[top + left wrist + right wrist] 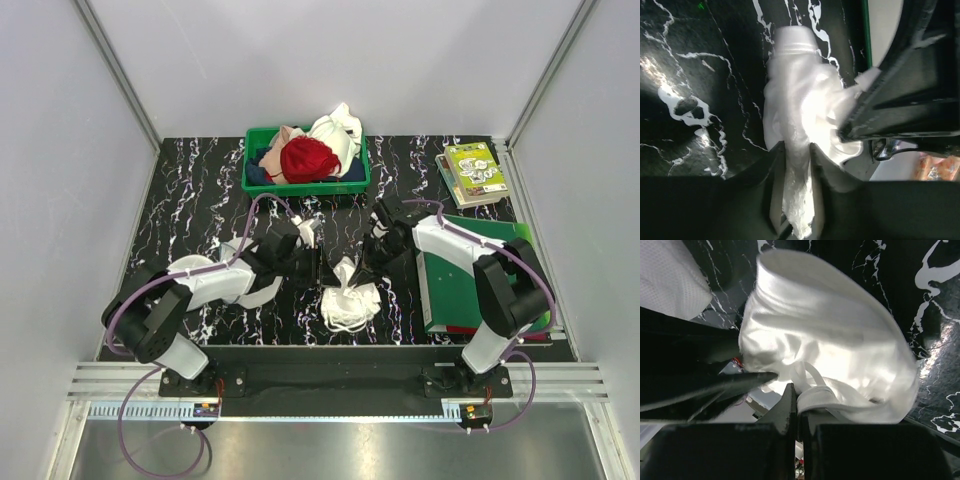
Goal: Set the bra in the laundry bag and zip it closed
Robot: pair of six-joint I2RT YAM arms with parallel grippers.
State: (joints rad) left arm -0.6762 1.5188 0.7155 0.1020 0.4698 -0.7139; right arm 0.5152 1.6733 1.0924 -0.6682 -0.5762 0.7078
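Note:
The white bra is bunched near the table's front middle, between my two grippers. My left gripper is opening around a fold of the bra's fabric, seen in the left wrist view with the bra bulging beyond the fingers. My right gripper is shut on a white band of the bra, seen in the right wrist view. The white mesh laundry bag lies partly under my left arm; its mesh shows in the right wrist view. Its zip is hidden.
A green plastic bin at the back holds a red bunched garment and pale cloths. A green folder lies at the right under my right arm. A yellow-green book lies at the back right.

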